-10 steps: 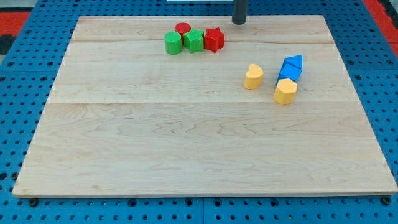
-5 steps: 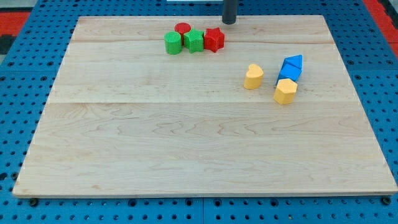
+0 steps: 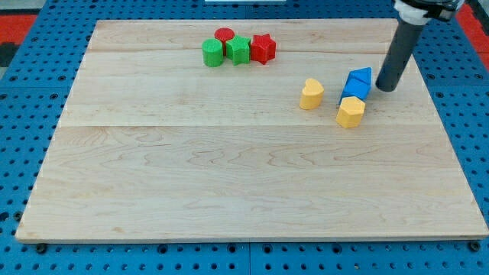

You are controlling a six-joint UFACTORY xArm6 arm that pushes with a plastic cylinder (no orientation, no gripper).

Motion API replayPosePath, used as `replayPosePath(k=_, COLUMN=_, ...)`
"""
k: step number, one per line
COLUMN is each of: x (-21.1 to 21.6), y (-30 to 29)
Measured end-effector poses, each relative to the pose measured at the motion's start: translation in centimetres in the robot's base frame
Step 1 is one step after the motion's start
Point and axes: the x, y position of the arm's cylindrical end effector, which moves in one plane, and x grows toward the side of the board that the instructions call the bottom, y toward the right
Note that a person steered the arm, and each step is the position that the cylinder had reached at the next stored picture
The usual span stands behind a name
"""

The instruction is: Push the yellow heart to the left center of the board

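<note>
The yellow heart lies on the wooden board, right of centre in its upper half. My tip stands at the view's right, just right of the blue blocks, about a hundred pixels right of the heart. The blue blocks lie between my tip and the heart. A second yellow block, roughly hexagonal, lies just below the blue blocks and lower right of the heart.
Near the board's top edge is a cluster: a red round block, a green cylinder, a green block and a red star. Blue pegboard surrounds the board.
My tip has moved from the board's top edge near the red star down and to the right, to beside the blue blocks. No block has moved.
</note>
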Motion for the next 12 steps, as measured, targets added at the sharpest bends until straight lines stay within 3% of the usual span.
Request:
replayPosePath(k=2, x=1.5, y=-9.4)
replayPosePath(k=4, x=-0.4, y=-14.0)
replayPosePath(k=5, x=0.2, y=-26.6)
replayPosePath(k=7, x=0.3, y=-36.0)
replayPosePath(k=8, x=-0.8, y=-32.7)
replayPosePath(k=9, x=-2.3, y=-35.5)
replayPosePath(k=10, x=-1.7, y=-43.9)
replayPosePath(k=11, x=-2.9, y=-41.5)
replayPosePath(k=12, x=-8.1, y=-42.3)
